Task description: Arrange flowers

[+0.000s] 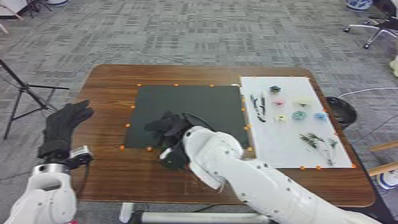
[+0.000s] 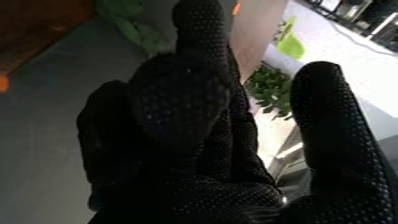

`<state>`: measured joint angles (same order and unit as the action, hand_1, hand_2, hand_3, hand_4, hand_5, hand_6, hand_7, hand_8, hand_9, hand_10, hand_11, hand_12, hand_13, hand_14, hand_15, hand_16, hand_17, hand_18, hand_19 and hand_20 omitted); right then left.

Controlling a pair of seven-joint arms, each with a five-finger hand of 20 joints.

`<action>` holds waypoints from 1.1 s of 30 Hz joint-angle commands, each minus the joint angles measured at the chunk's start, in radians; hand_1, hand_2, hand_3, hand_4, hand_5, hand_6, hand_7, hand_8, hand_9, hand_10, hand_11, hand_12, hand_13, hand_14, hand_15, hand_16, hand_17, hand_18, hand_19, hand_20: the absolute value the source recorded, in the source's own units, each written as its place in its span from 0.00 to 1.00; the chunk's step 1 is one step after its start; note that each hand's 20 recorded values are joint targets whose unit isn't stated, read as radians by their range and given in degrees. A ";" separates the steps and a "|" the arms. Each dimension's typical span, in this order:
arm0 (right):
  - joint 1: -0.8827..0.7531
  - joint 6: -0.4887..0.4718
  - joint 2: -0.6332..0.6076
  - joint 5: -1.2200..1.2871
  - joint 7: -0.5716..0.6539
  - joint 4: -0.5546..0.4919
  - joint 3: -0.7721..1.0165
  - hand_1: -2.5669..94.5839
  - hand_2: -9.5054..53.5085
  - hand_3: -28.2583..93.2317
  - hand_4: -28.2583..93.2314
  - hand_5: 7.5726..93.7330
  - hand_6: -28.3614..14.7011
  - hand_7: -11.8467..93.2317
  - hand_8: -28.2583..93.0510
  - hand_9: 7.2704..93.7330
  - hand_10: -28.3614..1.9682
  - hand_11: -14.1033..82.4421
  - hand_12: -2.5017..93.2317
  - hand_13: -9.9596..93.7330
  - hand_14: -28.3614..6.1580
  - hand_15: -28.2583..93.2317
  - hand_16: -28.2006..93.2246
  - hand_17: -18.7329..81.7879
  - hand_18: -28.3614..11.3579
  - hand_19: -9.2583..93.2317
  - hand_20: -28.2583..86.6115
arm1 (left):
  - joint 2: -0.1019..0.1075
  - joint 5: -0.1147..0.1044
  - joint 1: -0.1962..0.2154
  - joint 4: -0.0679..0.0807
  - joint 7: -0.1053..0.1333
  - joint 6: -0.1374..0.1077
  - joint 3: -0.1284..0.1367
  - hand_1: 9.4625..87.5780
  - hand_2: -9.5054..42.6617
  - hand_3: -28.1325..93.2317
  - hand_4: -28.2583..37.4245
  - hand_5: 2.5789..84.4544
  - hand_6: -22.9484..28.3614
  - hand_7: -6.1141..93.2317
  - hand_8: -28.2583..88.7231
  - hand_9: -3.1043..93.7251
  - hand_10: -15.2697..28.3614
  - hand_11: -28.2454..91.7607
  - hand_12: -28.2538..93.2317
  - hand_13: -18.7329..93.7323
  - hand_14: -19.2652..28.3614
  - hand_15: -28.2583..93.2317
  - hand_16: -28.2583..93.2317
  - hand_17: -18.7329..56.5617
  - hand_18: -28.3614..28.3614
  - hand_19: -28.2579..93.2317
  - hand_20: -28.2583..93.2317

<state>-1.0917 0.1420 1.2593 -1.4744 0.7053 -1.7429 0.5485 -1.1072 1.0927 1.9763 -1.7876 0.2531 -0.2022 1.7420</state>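
Leaves (image 2: 269, 89) show, partly hidden behind the right hand (image 1: 166, 126).

The right hand (image 1: 167, 126) is black with a fine dotted pattern, over a dark grey mat (image 1: 187, 97) on a brown, wood-grained counter (image 1: 114, 82). Right of the hand, a white sheet (image 1: 282, 137) carries a pink flower (image 1: 278, 101), a teal flower (image 1: 299, 115), a light blue flower (image 1: 321, 115), a dark blue flower (image 1: 274, 89) and green sprigs (image 1: 313, 139); beyond the hand, the carpet (image 1: 195, 35) is patchy grey.
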 commanded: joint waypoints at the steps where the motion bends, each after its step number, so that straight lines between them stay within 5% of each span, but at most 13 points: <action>1: -0.050 -0.003 -0.094 0.034 0.001 -0.058 -0.016 0.33 0.24 0.70 0.20 0.68 0.51 0.43 0.16 0.89 0.39 0.32 0.22 1.00 0.70 0.65 0.51 0.84 0.41 1.00 0.67 | -0.009 -0.003 0.031 -0.011 -0.008 -0.010 0.020 0.12 0.35 0.78 0.00 0.62 0.51 0.20 0.19 0.58 0.70 0.41 0.34 0.54 0.79 0.41 0.25 0.36 0.74 0.35 0.41; 33: -0.029 -0.081 -0.022 0.039 -0.014 -0.002 -0.006 0.32 0.27 0.67 0.20 0.68 0.50 0.36 0.18 0.84 0.34 0.29 0.21 1.00 0.67 0.62 0.54 0.82 0.39 1.00 0.65 | -0.014 -0.016 -0.007 0.008 -0.001 -0.006 -0.016 0.13 0.34 0.78 0.00 0.62 0.51 0.20 0.18 0.58 0.70 0.42 0.34 0.54 0.79 0.41 0.24 0.36 0.74 0.35 0.40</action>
<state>-1.1339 0.0619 1.2125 -1.4503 0.6991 -1.7576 0.5491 -1.1132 1.0910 1.9769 -1.7856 0.2538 -0.2037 1.7332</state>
